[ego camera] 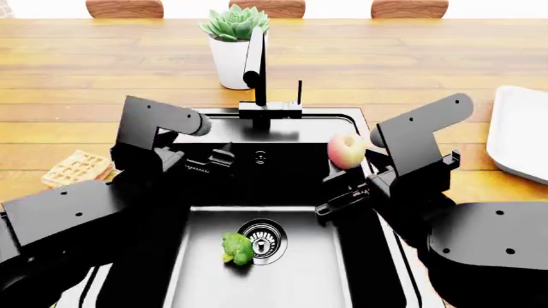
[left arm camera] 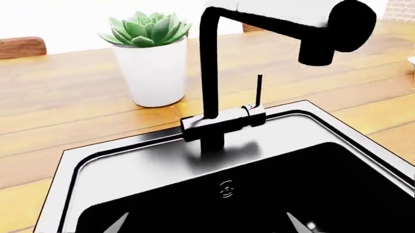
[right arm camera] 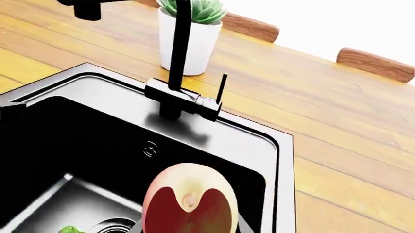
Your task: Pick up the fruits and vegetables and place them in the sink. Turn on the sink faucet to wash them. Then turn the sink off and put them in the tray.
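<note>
Broccoli [ego camera: 237, 248] sits on the floor of the black sink [ego camera: 355, 135], right beside the round steel drain [ego camera: 262, 240], and a scrap of its green peeks into the right wrist view too. Up above, the apple [ego camera: 346, 150] is over the basin's right side, pinkish-red and yellow-beige, and it fills the near part of the right wrist view; the right tool [ego camera: 342, 197] is just under it in the head view, but whether that tool is clenched on the fruit or merely close to it, I cannot tell. Over on the other side, the left tool [ego camera: 210, 163] hangs above the left part of the basin with nothing in it, its fingers apart, and the left wrist view looks straight at the matte-black faucet [ego camera: 256, 70]. That faucet stands at the back rim, spout reaching forward over the basin, its slim lever [ego camera: 299, 93] upright. Behind it on the wooden desk [ego camera: 411, 64] there's a white plant pot [ego camera: 230, 61] with a green succulent. A golden waffle [ego camera: 79, 168] lies on the desk left of the sink, and the white tray [ego camera: 518, 131] waits at the far right, well apart from the apple.
</note>
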Tool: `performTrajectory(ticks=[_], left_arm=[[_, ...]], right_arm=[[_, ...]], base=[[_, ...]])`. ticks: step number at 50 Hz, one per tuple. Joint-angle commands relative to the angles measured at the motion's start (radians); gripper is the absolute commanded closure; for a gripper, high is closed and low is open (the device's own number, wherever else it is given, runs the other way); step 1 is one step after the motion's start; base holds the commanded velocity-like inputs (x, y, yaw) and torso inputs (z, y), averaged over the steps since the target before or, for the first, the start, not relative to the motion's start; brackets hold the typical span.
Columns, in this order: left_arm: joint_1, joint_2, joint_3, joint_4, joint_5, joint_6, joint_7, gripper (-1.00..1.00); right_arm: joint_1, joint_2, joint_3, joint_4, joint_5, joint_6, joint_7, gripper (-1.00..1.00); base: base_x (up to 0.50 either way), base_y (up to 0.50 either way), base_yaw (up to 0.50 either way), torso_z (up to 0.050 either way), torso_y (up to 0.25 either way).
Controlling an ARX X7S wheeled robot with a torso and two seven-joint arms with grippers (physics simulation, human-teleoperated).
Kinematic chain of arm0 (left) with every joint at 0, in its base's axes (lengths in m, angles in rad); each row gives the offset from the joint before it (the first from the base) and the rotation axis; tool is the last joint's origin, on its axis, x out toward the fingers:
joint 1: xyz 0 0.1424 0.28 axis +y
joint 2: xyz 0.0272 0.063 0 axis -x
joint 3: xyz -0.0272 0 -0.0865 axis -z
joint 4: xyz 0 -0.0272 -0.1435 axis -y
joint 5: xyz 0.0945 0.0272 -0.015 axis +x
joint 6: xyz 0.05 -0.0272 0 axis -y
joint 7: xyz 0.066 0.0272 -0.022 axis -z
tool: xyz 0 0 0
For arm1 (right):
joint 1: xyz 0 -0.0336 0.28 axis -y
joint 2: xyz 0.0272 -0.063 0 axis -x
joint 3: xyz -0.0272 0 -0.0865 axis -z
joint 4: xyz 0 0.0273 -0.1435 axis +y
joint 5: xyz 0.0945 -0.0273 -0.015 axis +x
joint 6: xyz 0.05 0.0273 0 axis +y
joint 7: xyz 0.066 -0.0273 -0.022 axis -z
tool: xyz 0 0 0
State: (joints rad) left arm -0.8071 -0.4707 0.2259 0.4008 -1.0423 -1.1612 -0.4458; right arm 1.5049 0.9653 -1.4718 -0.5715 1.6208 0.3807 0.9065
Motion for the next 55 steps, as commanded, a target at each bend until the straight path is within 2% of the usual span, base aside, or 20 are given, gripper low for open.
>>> performTrajectory(ticks=[1,11,27,41,42,55], left_arm=[[-0.011,-0.054,-0.222,0.145,-0.143,-0.033,-0.158,-1.00],[-0.004,-0.103,-0.331,0.205,-0.216,-0.023,-0.227,-1.00],[0.033,-0.110,-0.332,0.206,-0.187,0.017,-0.192,-1.00],[0.068,-0.115,-0.331,0.206,-0.175,0.040,-0.168,-1.00],[0.070,-0.115,-0.332,0.207,-0.177,0.041,-0.168,-1.00],[0.084,-0.121,-0.333,0.204,-0.176,0.052,-0.163,-1.00]], right_arm=[[-0.101,-0.111,-0.031,0.044,-0.069,-0.044,-0.051,1.00],[-0.197,-0.275,-0.065,0.291,-0.114,-0.089,-0.183,1.00],[-0.324,-0.467,-0.117,0.692,-0.143,-0.116,-0.354,1.00],[-0.378,-0.529,-0.147,0.811,-0.152,-0.105,-0.401,1.00],[-0.376,-0.531,-0.150,0.810,-0.153,-0.101,-0.403,-1.00],[-0.322,-0.472,-0.119,0.667,-0.146,-0.097,-0.336,-1.00]], base=[[0.00,0.00,0.00,0.000,0.000],[0.00,0.00,0.00,0.000,0.000],[0.00,0.00,0.00,0.000,0.000],[0.00,0.00,0.00,0.000,0.000],[0.00,0.00,0.00,0.000,0.000],[0.00,0.00,0.00,0.000,0.000]])
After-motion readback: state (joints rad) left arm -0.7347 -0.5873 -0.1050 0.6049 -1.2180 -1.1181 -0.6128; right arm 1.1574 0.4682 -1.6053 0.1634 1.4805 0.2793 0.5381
